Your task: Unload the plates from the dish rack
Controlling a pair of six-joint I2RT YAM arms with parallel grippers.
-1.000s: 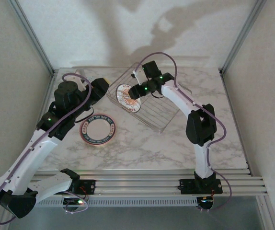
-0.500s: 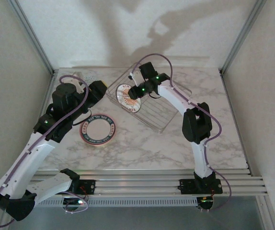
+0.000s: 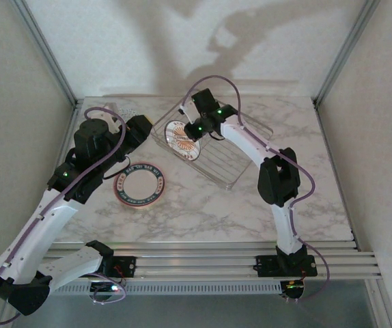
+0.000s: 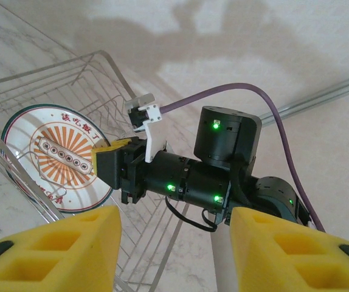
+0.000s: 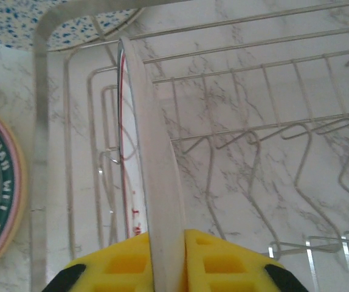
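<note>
Wrist view: right hand (image 5: 168, 267) clamps sunburst plate (image 5: 154, 170) edge-on.

Two yellow foam fingers (image 4: 53, 249) of the left gripper (image 4: 173, 255) stand well apart at the bottom edge, with nothing between them. Beyond them, a white plate (image 4: 53, 159) with an orange sunburst stands in the wire dish rack (image 4: 101, 76). The black right gripper (image 4: 106, 163) clamps the plate's right rim.

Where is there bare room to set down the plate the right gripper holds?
The sunburst plate in the right gripper could go on bare table in front of the dish rack, between the flat ringed plate and the right arm, or on the strip right of that arm. The back-left corner is crowded: left gripper, rack corner, speckled plate.
</note>
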